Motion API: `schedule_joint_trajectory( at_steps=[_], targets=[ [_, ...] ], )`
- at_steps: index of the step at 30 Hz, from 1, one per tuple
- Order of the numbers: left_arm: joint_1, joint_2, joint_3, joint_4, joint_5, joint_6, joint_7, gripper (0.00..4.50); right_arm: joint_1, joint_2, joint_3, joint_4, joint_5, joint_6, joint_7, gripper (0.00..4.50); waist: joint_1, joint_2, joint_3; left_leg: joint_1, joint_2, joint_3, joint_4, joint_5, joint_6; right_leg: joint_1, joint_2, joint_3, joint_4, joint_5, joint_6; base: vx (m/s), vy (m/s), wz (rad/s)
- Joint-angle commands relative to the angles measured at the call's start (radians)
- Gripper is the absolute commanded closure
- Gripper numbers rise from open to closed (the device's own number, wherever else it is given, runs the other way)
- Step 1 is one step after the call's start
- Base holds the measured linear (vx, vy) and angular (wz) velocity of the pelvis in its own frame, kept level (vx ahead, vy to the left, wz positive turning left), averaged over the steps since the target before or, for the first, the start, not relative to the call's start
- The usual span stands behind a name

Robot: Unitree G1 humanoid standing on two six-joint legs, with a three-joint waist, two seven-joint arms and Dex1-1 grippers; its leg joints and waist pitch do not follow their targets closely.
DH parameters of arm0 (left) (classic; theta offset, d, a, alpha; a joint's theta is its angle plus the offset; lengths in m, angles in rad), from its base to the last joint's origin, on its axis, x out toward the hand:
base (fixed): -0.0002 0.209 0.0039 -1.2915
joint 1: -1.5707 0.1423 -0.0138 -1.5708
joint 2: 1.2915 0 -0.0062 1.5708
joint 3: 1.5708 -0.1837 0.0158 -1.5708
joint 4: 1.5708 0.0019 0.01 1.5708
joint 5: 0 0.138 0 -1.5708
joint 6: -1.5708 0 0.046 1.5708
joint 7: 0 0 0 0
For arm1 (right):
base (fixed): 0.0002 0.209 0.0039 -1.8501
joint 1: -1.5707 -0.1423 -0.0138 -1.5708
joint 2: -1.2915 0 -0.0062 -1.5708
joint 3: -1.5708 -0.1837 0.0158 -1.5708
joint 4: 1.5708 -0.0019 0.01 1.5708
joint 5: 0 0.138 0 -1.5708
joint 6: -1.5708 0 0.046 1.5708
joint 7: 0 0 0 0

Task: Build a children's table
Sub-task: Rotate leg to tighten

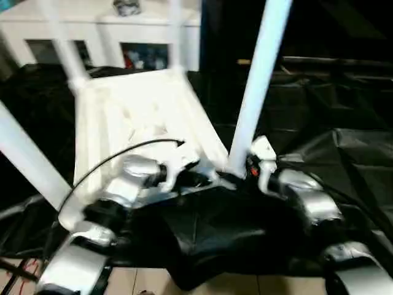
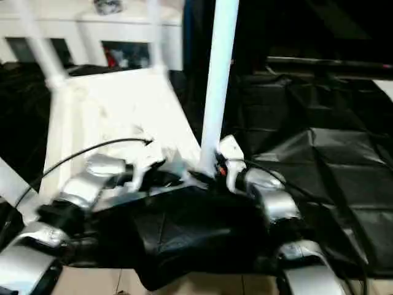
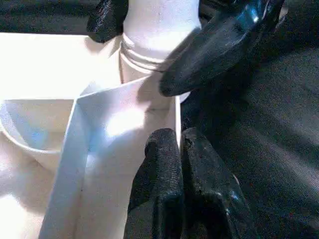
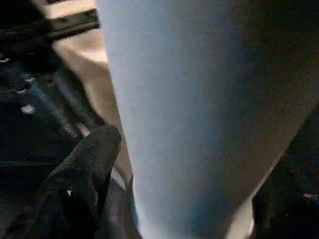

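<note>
The children's table lies upside down, the ribbed underside of its white top (image 1: pixel 135 117) facing up. White tube legs rise from its corner sockets: two at the far side (image 1: pixel 61 43) (image 1: pixel 175 34), one at the near left (image 1: pixel 27 157) and one at the near right (image 1: pixel 258 86). My left gripper (image 3: pixel 180 137) is shut on the thin near rim of the top (image 3: pixel 175 114), close to the near right socket. My right gripper (image 3: pixel 149 45) stands open around the base of the near right leg (image 4: pixel 199 109), one finger (image 4: pixel 87 164) a little off the tube.
A black sheet (image 1: pixel 344 153) covers the work surface under and around the table. A white glass-door cabinet (image 1: pixel 98 31) stands behind it. A black cable (image 1: pixel 116 157) arcs over my left forearm. Tiled floor (image 1: pixel 245 286) shows at the near edge.
</note>
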Motion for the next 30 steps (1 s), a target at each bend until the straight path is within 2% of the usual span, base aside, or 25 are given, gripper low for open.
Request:
schedule_joint_trajectory(
  at_steps=[1, 4, 10, 18, 21, 22, 24, 25, 26, 28, 30],
  targets=[
    [-0.007, 0.004, -0.032, -0.031, -0.015, -0.033, -0.078, 4.5, 0.038, -0.034, 0.071, -0.054, 0.018, 0.062, 0.151, 0.77, 0.002, -0.003, -0.058, 0.002, 0.008, 0.014, -0.06, -0.194, 0.084, 0.055, -0.036, 0.036, -0.066, -0.11, -0.262, 0.0, 0.0, 0.0],
    [-0.009, 0.012, -0.03, -0.027, -0.016, -0.029, -0.09, 4.5, 0.05, -0.054, 0.091, -0.081, 0.027, 0.09, 0.205, 1.01, 0.008, -0.004, -0.057, 0.001, 0.009, 0.014, -0.06, -0.189, 0.084, 0.056, -0.035, 0.036, -0.063, -0.094, -0.269, 0.0, 0.0, 0.0],
    [-0.009, 0.016, -0.031, -0.03, -0.025, -0.026, -0.099, 4.5, 0.057, -0.052, 0.096, -0.094, 0.029, 0.109, 0.231, 1.51, 0.013, -0.006, -0.057, -0.001, 0.007, 0.013, -0.062, -0.193, 0.055, 0.055, -0.04, 0.037, -0.067, -0.147, -0.25, 0.0, 0.0, 0.0],
    [-0.004, 0.008, -0.03, -0.027, -0.026, -0.024, -0.086, 4.5, 0.075, -0.048, 0.098, -0.136, 0.051, 0.159, 0.234, 1.87, 0.016, -0.006, -0.057, 0.0, 0.007, 0.013, -0.061, -0.178, 0.058, 0.057, -0.038, 0.036, -0.066, -0.126, -0.248, 0.0, 0.0, 0.0],
    [-0.005, -0.012, -0.021, -0.02, -0.019, -0.014, -0.035, 4.5, 0.077, -0.021, 0.078, -0.115, 0.04, 0.149, 0.162, 1.89, 0.017, -0.006, -0.057, 0.0, 0.007, 0.013, -0.061, -0.184, 0.051, 0.054, -0.04, 0.037, -0.067, -0.137, -0.246, 0.0, 0.0, 0.0],
    [-0.007, -0.034, -0.017, -0.015, -0.012, -0.004, 0.013, 4.5, 0.058, 0.02, 0.047, -0.054, 0.013, 0.136, 0.032, 1.89, 0.017, -0.004, -0.055, 0.0, 0.007, 0.012, -0.064, -0.197, 0.042, 0.053, -0.041, 0.036, -0.07, -0.168, -0.239, 0.0, 0.0, 0.0],
    [-0.011, -0.058, -0.017, -0.01, 0.0, 0.003, 0.063, 4.5, 0.025, 0.064, 0.012, 0.025, -0.022, 0.104, -0.148, 1.89, 0.007, -0.002, -0.048, 0.003, 0.005, 0.009, -0.071, -0.262, 0.011, 0.046, -0.045, 0.035, -0.084, -0.307, -0.207, 0.0, 0.0, 0.0],
    [-0.015, -0.075, -0.016, -0.005, 0.006, 0.007, 0.094, 4.5, 0.007, 0.088, -0.008, 0.064, -0.034, 0.101, -0.244, 1.89, -0.003, -0.004, -0.045, 0.006, 0.001, 0.006, -0.072, -0.293, -0.006, 0.043, -0.047, 0.034, -0.093, -0.398, -0.179, 0.0, 0.0, 0.0],
    [-0.016, -0.082, -0.016, -0.003, 0.008, 0.01, 0.104, 4.5, 0.001, 0.098, -0.015, 0.077, -0.038, 0.102, -0.277, 1.9, -0.012, -0.004, -0.046, 0.001, 0.0, 0.002, -0.075, -0.292, -0.014, 0.049, -0.046, 0.033, -0.095, -0.431, -0.156, 0.0, 0.0, 0.0],
    [-0.023, -0.117, -0.022, 0.003, 0.023, 0.021, 0.159, 4.5, -0.016, 0.143, -0.034, 0.111, -0.047, 0.115, -0.393, 1.9, -0.023, -0.004, -0.046, -0.002, -0.001, 0.0, -0.076, -0.297, -0.011, 0.047, -0.044, 0.032, -0.098, -0.434, -0.141, 0.0, 0.0, 0.0],
    [-0.023, -0.14, -0.027, -0.007, 0.026, 0.039, 0.182, 4.5, -0.026, 0.176, -0.04, 0.128, -0.053, 0.118, -0.458, 1.9, -0.033, -0.003, -0.047, 0.0, -0.002, 0.0, -0.075, -0.302, -0.006, 0.044, -0.041, 0.033, -0.098, -0.415, -0.148, 0.0, 0.0, 0.0]
  ],
)
